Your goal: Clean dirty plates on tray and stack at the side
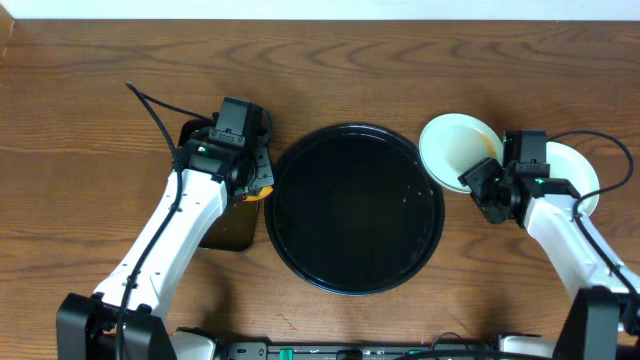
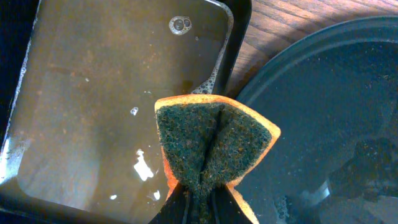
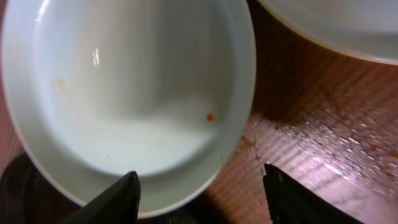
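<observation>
Your right pincer (image 3: 200, 186) stands wide open and grips nothing. One finger lies over the near rim of a plate (image 3: 137, 93); the other is out over the bare table (image 3: 323, 155). In the overhead view that plate sits just right of centre, its edge over the rim of the tray (image 1: 340, 220). I cannot tell whether it leans there or lies flat. A second plate (image 1: 580, 160) lies at the right edge of the frame, mostly under the arm, near the first but apart from it. Whether another is beneath it is hidden. The tray itself carries no plate. Your left pincer (image 2: 200, 202) is clamped on a folded sponge (image 2: 214, 143), above the edge of the small tray (image 2: 241, 25) of brown water at centre left.

If you close from here, the fingers would likely pinch the plate by its rim. A plate perched on the rim could then tip or skid further over the tray. The wood beside it looks wet, so it may slide easily. An orange speck (image 3: 209, 116) shows inside the plate, and stacking now would carry that sauce along. The sponge may drip on the table if you carry it across.
</observation>
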`<state>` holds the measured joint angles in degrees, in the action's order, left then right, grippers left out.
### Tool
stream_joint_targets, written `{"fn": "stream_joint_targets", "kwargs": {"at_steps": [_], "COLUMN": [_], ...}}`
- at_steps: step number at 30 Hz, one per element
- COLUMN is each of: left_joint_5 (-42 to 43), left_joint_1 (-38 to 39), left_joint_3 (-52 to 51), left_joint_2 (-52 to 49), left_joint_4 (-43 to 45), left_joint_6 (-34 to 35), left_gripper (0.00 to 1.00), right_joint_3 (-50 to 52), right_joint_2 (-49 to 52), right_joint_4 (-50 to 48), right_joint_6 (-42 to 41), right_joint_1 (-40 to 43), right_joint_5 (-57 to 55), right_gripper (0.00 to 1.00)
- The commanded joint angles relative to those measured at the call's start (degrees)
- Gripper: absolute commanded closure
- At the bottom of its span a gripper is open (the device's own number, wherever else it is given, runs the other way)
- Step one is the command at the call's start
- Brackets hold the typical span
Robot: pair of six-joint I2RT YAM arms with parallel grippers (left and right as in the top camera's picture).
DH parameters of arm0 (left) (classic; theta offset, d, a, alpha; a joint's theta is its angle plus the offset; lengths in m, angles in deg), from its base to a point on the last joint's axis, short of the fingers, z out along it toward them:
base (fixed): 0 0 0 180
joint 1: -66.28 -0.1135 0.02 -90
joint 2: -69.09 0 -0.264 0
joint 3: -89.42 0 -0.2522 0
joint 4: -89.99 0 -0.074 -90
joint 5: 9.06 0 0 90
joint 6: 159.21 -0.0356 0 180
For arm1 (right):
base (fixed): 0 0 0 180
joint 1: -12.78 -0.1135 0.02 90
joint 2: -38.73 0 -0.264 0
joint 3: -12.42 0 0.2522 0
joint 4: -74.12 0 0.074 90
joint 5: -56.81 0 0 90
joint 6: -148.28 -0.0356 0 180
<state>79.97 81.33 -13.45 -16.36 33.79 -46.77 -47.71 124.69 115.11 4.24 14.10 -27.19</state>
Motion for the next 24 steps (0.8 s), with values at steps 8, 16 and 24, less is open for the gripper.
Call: {"fn": "stream_joint_targets", "kwargs": {"at_steps": [8, 16, 24], "left_joint_5": [-0.1, -0.1, -0.1], "left_joint_1": [-0.2, -0.2, -0.2], "left_joint_3": [-0.2, -0.2, -0.2], "left_joint_2": [0.5, 0.5, 0.5], "left_joint_4": [-0.2, -0.2, -0.2], "left_joint_6": [-0.3, -0.3, -0.3], "left_gripper": [0.92, 0.92, 0.92], "right_joint_3": [0.4, 0.4, 0.4], "right_joint_2": [4.5, 4.9, 4.9], "right_joint_4": [-2.6, 0.7, -1.2], "right_joint_6": [-2.7, -2.7, 2.0], "right_joint_1": [0.5, 0.5, 0.5], "right_joint_5": [0.9, 0.9, 2.2], "right_gripper": [0.6, 0.86, 0.99]}}
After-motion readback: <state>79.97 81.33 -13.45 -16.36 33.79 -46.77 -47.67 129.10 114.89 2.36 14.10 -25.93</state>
